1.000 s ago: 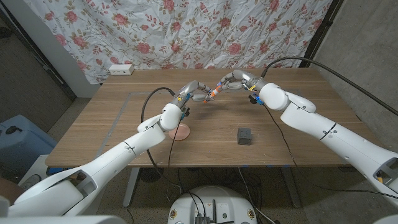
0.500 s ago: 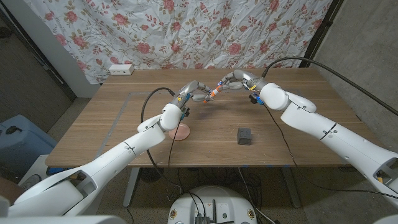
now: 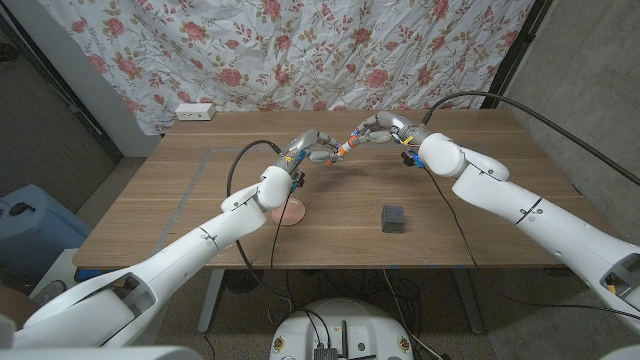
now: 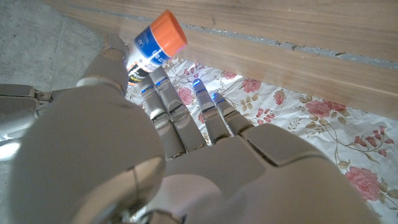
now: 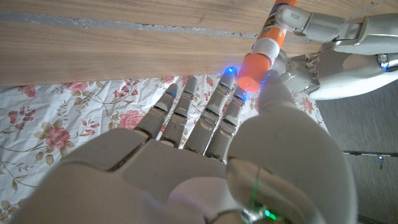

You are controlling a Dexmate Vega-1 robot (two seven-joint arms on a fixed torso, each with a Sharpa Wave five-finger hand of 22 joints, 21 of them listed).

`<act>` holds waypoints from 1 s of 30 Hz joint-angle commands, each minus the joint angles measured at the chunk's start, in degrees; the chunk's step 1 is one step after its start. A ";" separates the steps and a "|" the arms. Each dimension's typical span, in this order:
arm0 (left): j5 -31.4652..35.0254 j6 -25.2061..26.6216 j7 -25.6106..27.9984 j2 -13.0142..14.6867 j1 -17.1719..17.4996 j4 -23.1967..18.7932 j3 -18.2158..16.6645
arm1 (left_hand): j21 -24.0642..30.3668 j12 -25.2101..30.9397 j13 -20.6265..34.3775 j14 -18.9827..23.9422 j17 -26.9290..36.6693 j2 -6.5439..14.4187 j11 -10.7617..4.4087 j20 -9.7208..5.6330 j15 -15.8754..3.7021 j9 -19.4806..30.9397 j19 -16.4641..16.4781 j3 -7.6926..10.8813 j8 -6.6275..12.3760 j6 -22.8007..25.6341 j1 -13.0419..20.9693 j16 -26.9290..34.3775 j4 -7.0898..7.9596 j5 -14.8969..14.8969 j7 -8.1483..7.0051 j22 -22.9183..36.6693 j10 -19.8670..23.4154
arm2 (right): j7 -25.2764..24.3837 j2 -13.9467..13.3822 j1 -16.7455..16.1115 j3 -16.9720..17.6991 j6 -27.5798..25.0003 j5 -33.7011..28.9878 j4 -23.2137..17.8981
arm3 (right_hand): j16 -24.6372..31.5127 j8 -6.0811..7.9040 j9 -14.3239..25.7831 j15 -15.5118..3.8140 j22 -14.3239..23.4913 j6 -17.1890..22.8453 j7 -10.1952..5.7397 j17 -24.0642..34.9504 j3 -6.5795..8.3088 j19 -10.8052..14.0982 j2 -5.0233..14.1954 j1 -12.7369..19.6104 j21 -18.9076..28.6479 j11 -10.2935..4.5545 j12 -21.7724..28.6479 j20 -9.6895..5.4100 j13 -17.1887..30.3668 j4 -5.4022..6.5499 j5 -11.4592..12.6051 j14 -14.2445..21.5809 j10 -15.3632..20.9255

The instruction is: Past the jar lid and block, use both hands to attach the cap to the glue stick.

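Both hands meet over the far half of the wooden table, joined at the glue stick

The left hand grips the glue stick by its white body; the right hand holds the orange cap at the stick's end, cap and stick touching in mid-air. Nearer the robot, the dark block and the pinkish jar lid lie on the table, well apart

A white power strip lies at the table's far edge, before a floral curtain.
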 commanded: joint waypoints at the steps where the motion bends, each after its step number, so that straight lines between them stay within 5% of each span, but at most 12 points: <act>1: 0.08 -0.25 0.11 -0.22 -0.32 0.43 0.21 | -0.08 0.28 0.32 -0.03 0.12 3.96 -0.34 0.09 -5.48 0.67 0.19 0.48 0.36 2.09 -1.47 0.08 -0.05 0.36 1.41 0.18 0.45 | 0.02 0.07 -0.22 0.48 -0.02 1.35 0.09 | 0.32 -0.13 0.24 -7.19 0.16 0.59 -0.01 0.12 -0.25 0.13 0.49 -0.06 0.22 0.00 0.05 0.07 0.05 0.17 -0.09 0.05 -0.11; 30: 0.09 0.01 0.40 -0.53 -0.56 0.77 0.16 | -0.07 0.31 0.32 0.03 0.14 4.01 -0.34 0.02 -5.45 0.67 0.23 0.49 0.39 2.14 -1.38 0.11 -0.05 0.36 1.45 0.17 0.52 | -0.86 0.46 0.00 -0.03 -0.30 1.99 0.93 | 0.43 -0.41 0.20 -7.21 0.16 0.78 -0.01 0.13 -0.48 0.20 0.60 0.00 0.24 -0.01 -0.01 0.23 -0.01 0.11 -0.12 0.05 -0.22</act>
